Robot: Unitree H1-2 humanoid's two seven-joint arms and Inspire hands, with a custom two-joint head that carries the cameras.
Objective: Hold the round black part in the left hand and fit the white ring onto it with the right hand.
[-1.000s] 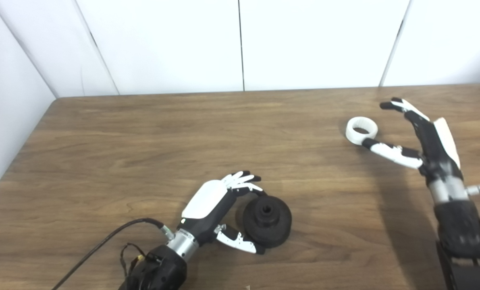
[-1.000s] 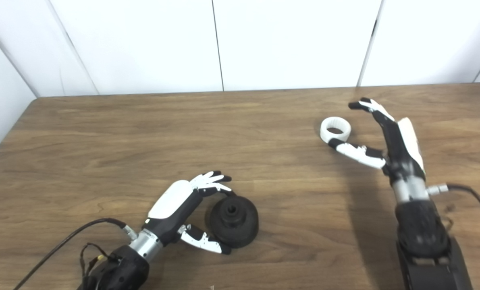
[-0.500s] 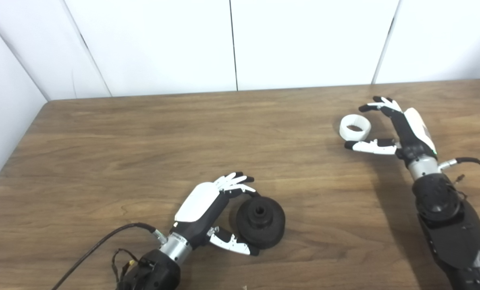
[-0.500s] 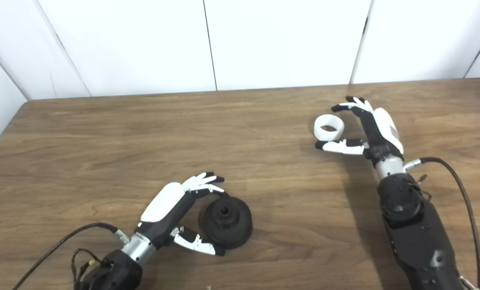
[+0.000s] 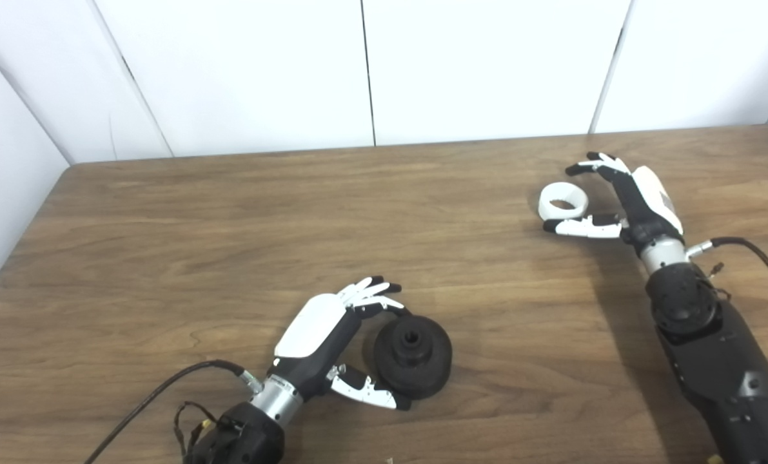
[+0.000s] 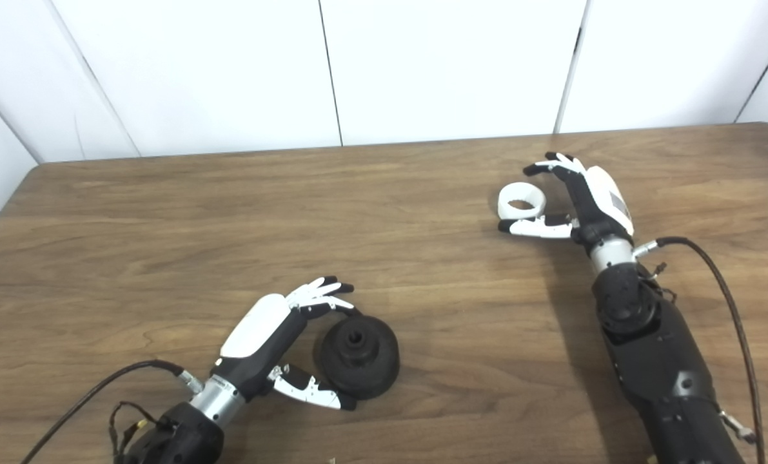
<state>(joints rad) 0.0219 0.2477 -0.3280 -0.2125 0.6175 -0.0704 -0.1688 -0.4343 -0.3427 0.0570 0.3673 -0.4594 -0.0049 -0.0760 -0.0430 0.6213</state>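
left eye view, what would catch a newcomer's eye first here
Two robot hands, each curled around a part on the wooden table. Near the front, the left hand cups the round black part. Far right, the right hand brackets the white ring, fingers behind and thumb in front.

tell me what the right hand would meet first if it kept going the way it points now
Most likely the white ring: the right hand points left across the table, its open fingers and thumb already flanking the ring. Whether they touch it is unclear.
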